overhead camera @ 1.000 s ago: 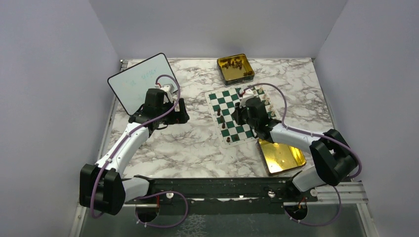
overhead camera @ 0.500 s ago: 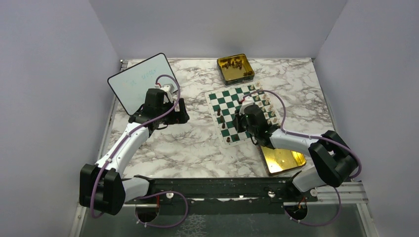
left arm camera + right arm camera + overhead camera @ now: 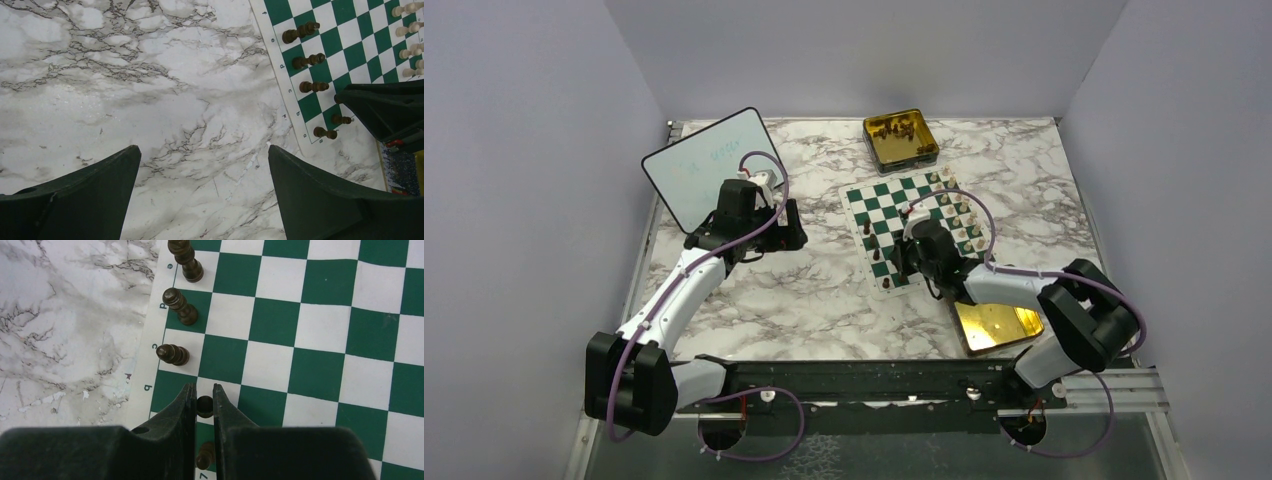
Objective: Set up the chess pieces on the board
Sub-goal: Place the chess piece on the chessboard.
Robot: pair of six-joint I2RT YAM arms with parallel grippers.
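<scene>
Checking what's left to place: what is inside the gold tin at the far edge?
Dark brown chess pieces lie heaped in the gold tin; their count is unclear, and anything beneath the heap is covered.

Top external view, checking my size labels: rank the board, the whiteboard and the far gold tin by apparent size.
Largest: board and whiteboard, roughly alike and both partly covered, so unranked.
Smallest: far gold tin, clearly.

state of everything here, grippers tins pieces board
left gripper: open, empty
right gripper: shut on dark piece over board
board: flat, partly set
standing dark pieces: upright along edge column
far tin: open, loose pieces inside
near tin: open, no pieces visible
</scene>
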